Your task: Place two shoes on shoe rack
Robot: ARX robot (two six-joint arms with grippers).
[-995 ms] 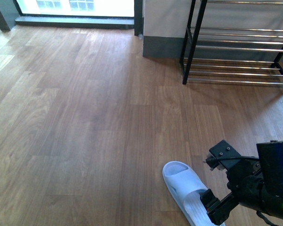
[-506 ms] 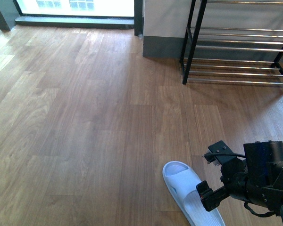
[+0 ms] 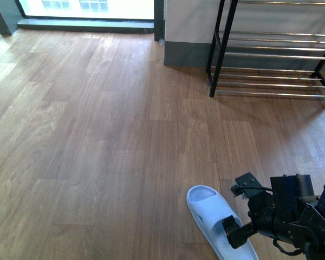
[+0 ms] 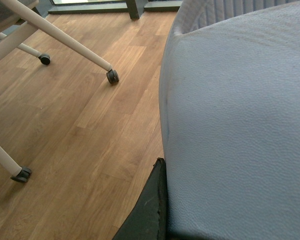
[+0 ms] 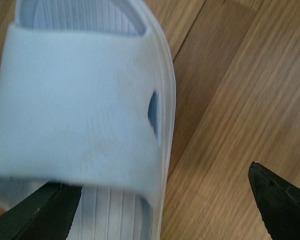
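While only one shoe [image 3: 206, 203], a white slide slipper, lies on the wooden floor [image 3: 97, 135] at about 5 o'clock in the front view, the single shoe rack [image 3: 276, 54] stands well apart at about 1 o'clock. The right gripper [image 3: 239, 208] hangs just over the slipper with its two black fingertips [image 5: 40, 210] spread wide, one side of the slipper between them. From the left wrist view, which shows one grey cushion [image 4: 240, 125] and three castors [image 4: 112, 76], I cannot tell how the left gripper stands.
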